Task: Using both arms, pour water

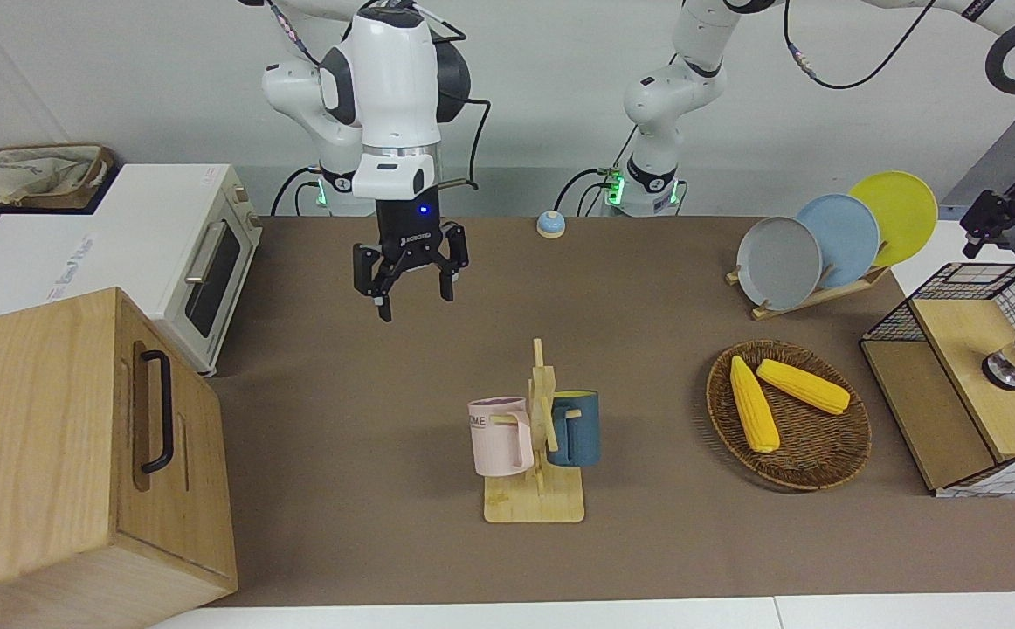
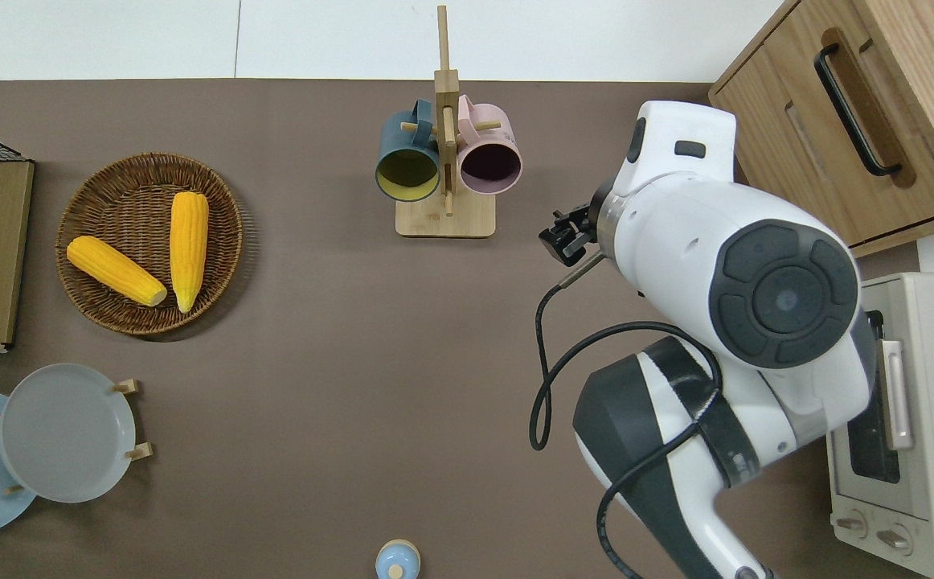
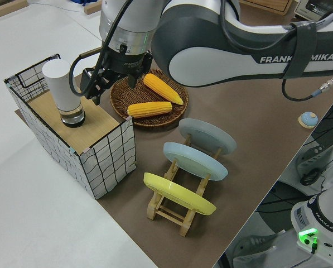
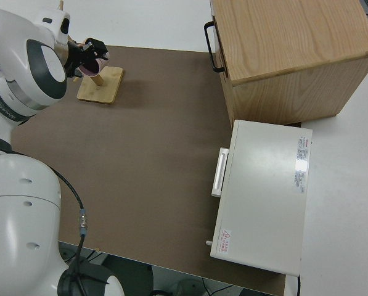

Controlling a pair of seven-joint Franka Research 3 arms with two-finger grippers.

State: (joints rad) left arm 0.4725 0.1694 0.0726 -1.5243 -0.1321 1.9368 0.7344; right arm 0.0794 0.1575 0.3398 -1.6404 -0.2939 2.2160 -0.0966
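My right gripper point(image 1: 410, 293) is open and empty. In the overhead view point(image 2: 565, 240) it hangs over bare table beside a wooden mug rack point(image 2: 444, 219), toward the right arm's end. A pink mug point(image 1: 499, 437) and a dark blue mug point(image 1: 577, 428) hang on that rack. My left gripper point(image 1: 1001, 238) is open and empty, up in the air close beside a white cylinder point(image 3: 63, 84) with a dark base. The cylinder stands on the wooden top inside a wire-mesh box point(image 3: 107, 153). The overhead view does not show the left gripper.
A wicker basket point(image 1: 809, 463) with two corn cobs lies between the mug rack and the wire box. A plate rack point(image 1: 822, 245) holds three plates. A toaster oven point(image 1: 184, 253) and a wooden cabinet point(image 1: 62, 437) stand at the right arm's end. A small blue bell point(image 1: 549, 224) sits near the arm bases.
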